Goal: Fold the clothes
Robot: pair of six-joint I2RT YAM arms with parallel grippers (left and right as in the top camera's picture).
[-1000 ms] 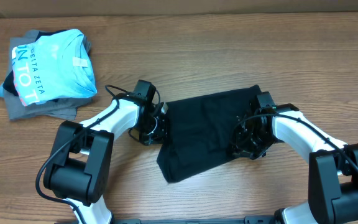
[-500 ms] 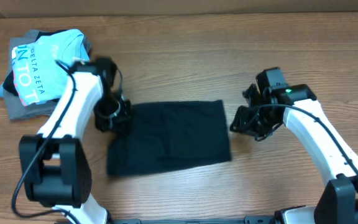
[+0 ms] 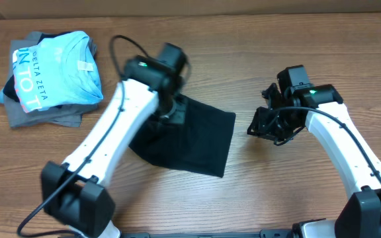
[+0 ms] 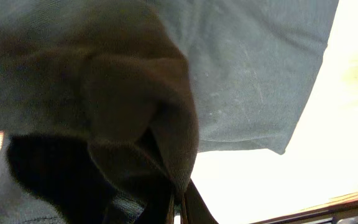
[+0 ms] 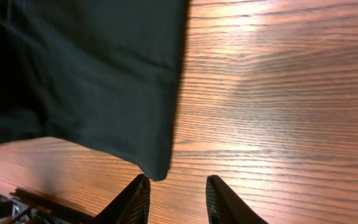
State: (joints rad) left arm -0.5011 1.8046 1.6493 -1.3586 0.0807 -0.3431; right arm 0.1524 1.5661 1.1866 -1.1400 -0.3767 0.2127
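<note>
The black T-shirt (image 3: 197, 139) lies folded and askew in the middle of the table. My left gripper (image 3: 172, 112) is over its upper left part and is shut on a bunched fold of it. In the left wrist view the jaws (image 4: 178, 210) pinch the dark fabric, and the cloth (image 4: 241, 68) fills most of the frame. My right gripper (image 3: 260, 125) is open and empty just right of the shirt. In the right wrist view its fingers (image 5: 140, 198) stand apart over bare wood, with a shirt corner (image 5: 157, 168) just ahead of the left finger. The white neck label is hidden.
A stack of clothes sits at the back left: a light blue "DELTA ZETA" T-shirt (image 3: 55, 69) on top of a grey folded garment (image 3: 48, 118). The wooden table (image 3: 276, 192) runs to a far edge along the top of the overhead view.
My left arm has risen with the shirt's edge in its grip, so the shirt has turned askew. My right gripper has stayed nearly in place, open.
</note>
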